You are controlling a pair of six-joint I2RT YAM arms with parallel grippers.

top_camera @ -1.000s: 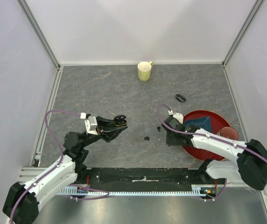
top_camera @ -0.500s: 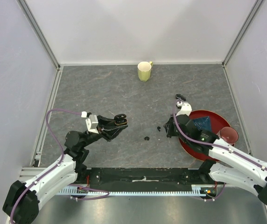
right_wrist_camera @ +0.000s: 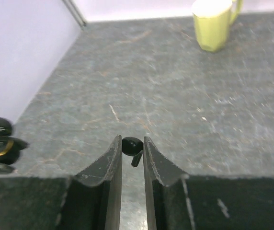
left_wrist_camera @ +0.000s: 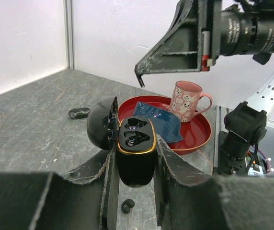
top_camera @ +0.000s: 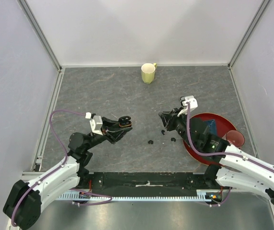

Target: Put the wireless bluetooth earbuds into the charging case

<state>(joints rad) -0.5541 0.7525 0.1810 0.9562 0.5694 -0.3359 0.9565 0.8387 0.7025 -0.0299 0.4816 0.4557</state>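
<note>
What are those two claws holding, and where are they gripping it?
The left gripper clamps the open charging case by the sides of its base. The right gripper pinches one earbud between its fingertips, apparently by its rounded end.

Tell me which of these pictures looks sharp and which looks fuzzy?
Top view: crisp, evenly lit, faint shadows. Left wrist view: sharp on the glossy case, which shows glints. Right wrist view: hazy all over, the mug and the earbud soft-edged.

Just a grey marbled tabletop point(top_camera: 103, 91) here. Holds a pale yellow-green ceramic mug point(top_camera: 148, 73) upright near the back wall and a glossy round red tray point(top_camera: 223, 120) on the right. Also a tiny black curled earbud point(top_camera: 151, 142) loose near the middle, with a second earbud point(top_camera: 173, 140) a bit to its right.
</note>
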